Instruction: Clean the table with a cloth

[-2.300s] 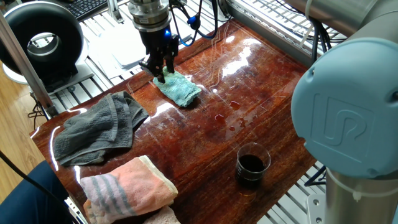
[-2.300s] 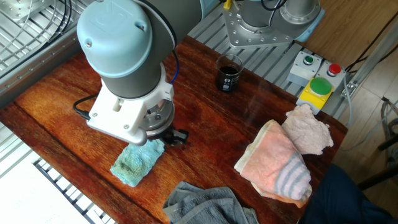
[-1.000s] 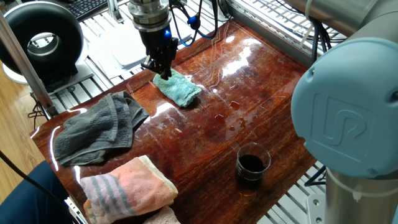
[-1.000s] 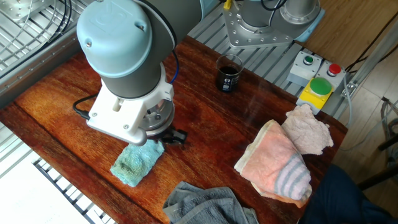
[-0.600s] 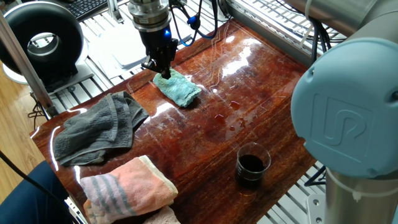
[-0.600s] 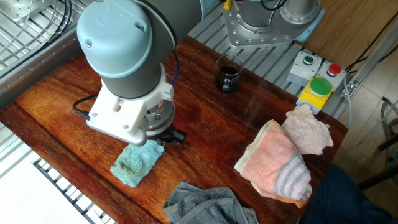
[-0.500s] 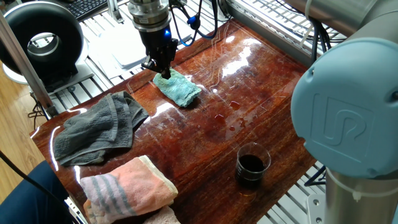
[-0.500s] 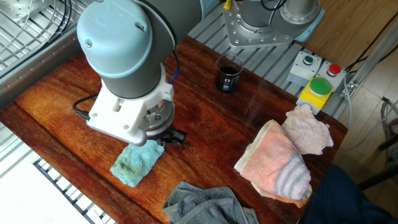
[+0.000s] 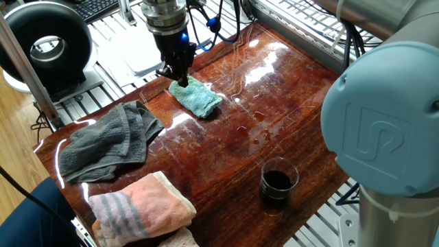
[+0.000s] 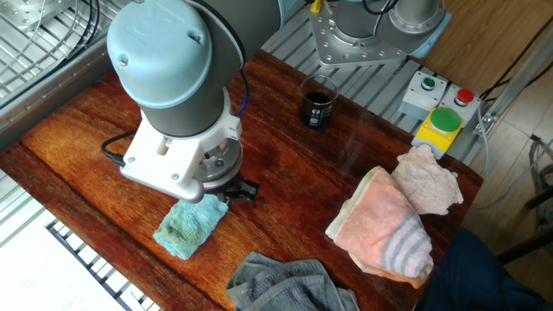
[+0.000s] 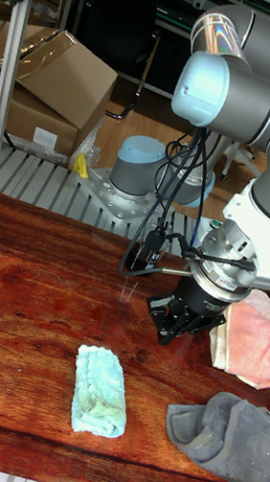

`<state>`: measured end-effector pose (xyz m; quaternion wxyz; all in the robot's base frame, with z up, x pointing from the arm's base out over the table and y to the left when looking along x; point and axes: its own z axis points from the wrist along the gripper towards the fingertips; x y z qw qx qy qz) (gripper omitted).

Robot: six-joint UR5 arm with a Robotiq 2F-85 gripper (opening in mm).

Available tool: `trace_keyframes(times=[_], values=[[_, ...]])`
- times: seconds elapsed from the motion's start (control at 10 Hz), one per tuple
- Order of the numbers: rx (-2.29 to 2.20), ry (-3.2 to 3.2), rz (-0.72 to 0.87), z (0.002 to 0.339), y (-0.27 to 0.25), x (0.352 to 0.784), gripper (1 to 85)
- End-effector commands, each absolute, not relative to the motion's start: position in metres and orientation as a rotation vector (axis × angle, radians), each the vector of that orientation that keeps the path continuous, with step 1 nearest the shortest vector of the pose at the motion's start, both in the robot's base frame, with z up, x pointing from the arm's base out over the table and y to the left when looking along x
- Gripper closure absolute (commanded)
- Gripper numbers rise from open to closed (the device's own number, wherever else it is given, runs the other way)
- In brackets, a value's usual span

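The teal cloth [image 9: 201,99] lies folded near the far left edge of the glossy reddish-brown table [image 9: 288,116]. My gripper [image 9: 181,79] points straight down at the cloth's far corner, fingers pinched together clear of it. From the other side the cloth [image 10: 188,228] sits just below the arm's wrist, and the gripper [image 10: 235,193] is mostly hidden under it. In the tall view the cloth [image 11: 99,393] lies lengthwise, and the gripper [image 11: 165,331] shows just right of its far end; contact cannot be judged there.
A glass of dark liquid [image 9: 278,182] stands near the front right. Small wet drops [image 9: 257,130] dot the middle of the table. A dark grey towel [image 9: 110,140] and a pink striped towel [image 9: 140,206] lie at the left end. A button box [image 10: 441,117] sits beyond the edge.
About two seconds ago the fingers stood open clear of the cloth's corner; they have since shut. Nothing has moved over the last second.
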<state>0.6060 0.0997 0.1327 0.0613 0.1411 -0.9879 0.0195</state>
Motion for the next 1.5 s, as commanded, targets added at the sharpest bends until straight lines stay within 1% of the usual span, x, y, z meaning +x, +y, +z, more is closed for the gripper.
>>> trace_keyframes(times=[0.0,0.3,0.7,0.8,1.1,1.2,1.3,1.4], values=[[0.419,-2.991,0.039,0.134,0.102,0.606,84.3],[0.418,-3.001,0.039,0.133,0.102,0.609,84.3],[0.469,-3.021,0.058,0.134,0.085,0.614,84.3],[0.477,-3.032,0.037,0.133,0.084,0.614,84.3],[0.59,-3.042,0.057,0.134,0.058,0.615,84.3],[0.684,-3.044,0.099,0.134,0.047,0.629,82.3],[0.803,-2.964,0.104,0.13,0.034,0.627,47.3],[0.876,-2.978,0.036,0.124,0.037,0.641,24.3]])
